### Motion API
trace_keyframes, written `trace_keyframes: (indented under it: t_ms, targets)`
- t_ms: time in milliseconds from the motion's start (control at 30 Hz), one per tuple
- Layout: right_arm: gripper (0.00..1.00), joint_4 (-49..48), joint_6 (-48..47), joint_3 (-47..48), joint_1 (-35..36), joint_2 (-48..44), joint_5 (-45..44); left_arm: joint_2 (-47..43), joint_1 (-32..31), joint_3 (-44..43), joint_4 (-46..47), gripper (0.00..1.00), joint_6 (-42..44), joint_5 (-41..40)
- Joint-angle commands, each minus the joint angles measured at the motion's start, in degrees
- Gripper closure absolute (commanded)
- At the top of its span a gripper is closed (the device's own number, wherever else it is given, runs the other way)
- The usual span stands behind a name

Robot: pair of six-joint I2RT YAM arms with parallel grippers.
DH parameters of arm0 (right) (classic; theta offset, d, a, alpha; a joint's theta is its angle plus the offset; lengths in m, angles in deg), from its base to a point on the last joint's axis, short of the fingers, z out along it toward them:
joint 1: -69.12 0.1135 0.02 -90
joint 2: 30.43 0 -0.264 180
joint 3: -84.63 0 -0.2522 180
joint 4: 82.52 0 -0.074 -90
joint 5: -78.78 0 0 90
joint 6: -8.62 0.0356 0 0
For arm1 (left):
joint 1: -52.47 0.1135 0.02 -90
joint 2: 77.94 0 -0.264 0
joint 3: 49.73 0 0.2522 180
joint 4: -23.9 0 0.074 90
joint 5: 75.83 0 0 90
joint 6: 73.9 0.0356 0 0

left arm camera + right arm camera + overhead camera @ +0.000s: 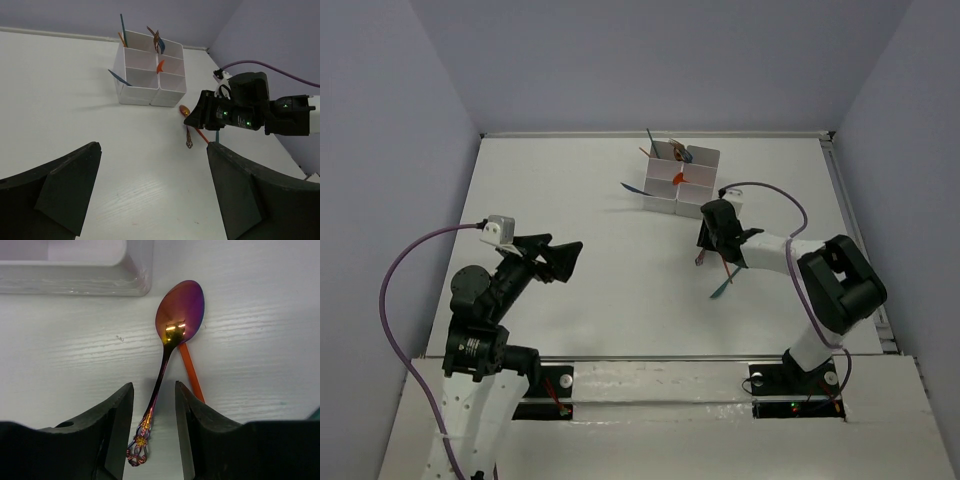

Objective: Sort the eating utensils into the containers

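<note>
Nearest you, your left end effector (pixel 567 262) hangs wide open over the tabletop (pixel 620 310) holding nothing, and a teal utensil (pixel 722 290) lies loose by the right arm, so I judge the sort only partly done. Just beyond, your right end effector (pixel 154 390) sits low, jaws half open either side of the handle of an iridescent spoon (pixel 179 310) but not closed on it, and an orange utensil (pixel 191 375) lies partly under that spoon. Farthest, the containers (pixel 142 95) hold several teal and orange utensils upright in the rear compartments, an orange spoon end (pixel 160 66) shows mid-block, one teal piece (pixel 119 77) leans out over the left wall, and the front right compartment looks empty.
</note>
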Motion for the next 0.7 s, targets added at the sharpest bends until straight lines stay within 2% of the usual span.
trace_keyframes:
  t_ms: [0,167,433,533,567,633,667]
  targets:
    - [0.56,-0.44,1.39,3.01,0.19,2.95,-3.35,-0.17,-0.43,0.51,2.3,0.01,0.05,0.24]
    - [0.59,-1.05,1.21,4.68,0.19,6.72,-6.69,0.19,-0.43,0.59,2.3,0.01,0.05,0.24]
    - [0.69,-0.61,-0.63,6.27,0.19,9.19,-10.65,0.71,-0.43,0.59,2.39,0.01,-0.03,0.42]
    - [0.77,-0.7,-0.99,6.53,0.19,9.9,-11.0,0.71,0.09,0.68,2.39,0.01,-0.03,0.51]
    - [0.84,-0.53,-0.99,6.71,0.19,9.98,-11.35,0.71,0.09,0.6,2.48,0.01,-0.03,0.51]
    - [0.92,-0.79,-0.9,6.45,0.19,9.29,-11.27,0.8,0.09,0.68,2.48,0.01,-0.03,0.59]
    - [0.93,-1.22,-0.99,6.18,0.19,8.85,-11.27,0.89,0.09,0.6,2.48,0.01,-0.03,0.51]
